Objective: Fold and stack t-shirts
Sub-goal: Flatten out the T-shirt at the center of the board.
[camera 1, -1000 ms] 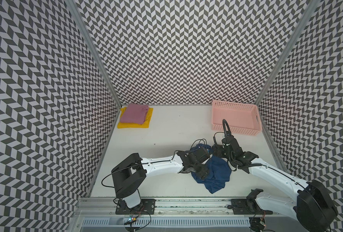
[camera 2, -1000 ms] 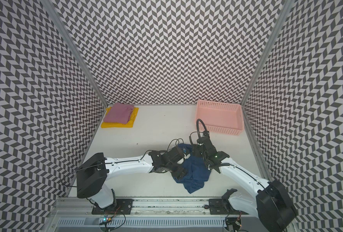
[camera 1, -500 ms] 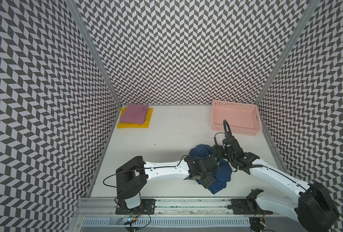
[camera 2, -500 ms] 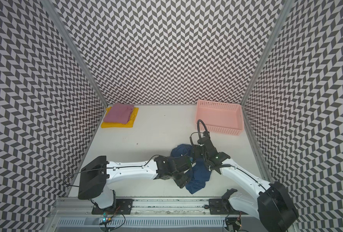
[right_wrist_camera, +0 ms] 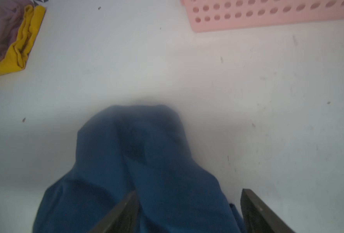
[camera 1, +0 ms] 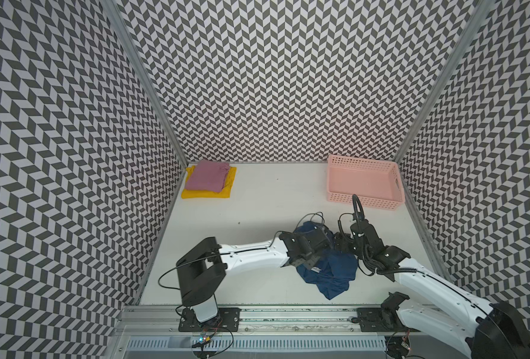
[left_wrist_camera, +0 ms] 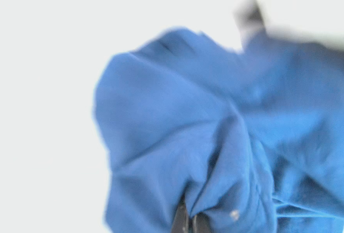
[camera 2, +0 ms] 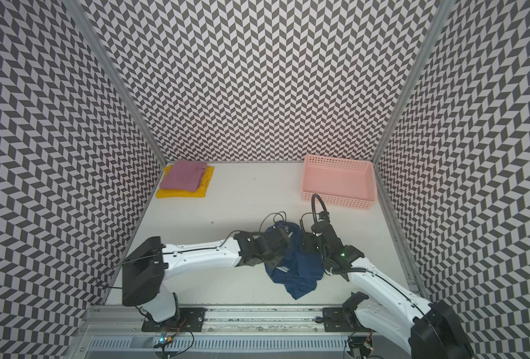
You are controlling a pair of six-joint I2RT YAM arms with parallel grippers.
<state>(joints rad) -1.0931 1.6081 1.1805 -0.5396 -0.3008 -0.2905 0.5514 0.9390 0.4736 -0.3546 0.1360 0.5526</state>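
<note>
1 navy t-shirt (camera 1: 338,273), bare table (camera 1: 257,211) beyond: left gripper (left_wrist_camera: 190,216) pinching a fold, right gripper (right_wrist_camera: 189,190) spread over its edge.

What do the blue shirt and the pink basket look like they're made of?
Navy shirt: soft matte cloth, probably cotton knit; it crumples into loose folds. Pink basket: rigid moulded plastic, apparently, smooth with slight sheen; even rows of holes perforate its walls.

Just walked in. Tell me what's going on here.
Both arms are working a crumpled navy t-shirt near the front of the table. The left gripper is shut on a bunch of its cloth; the right gripper stands open over another fold. A mauve-pink shirt lies folded on a yellow shirt in the far corner.
</note>
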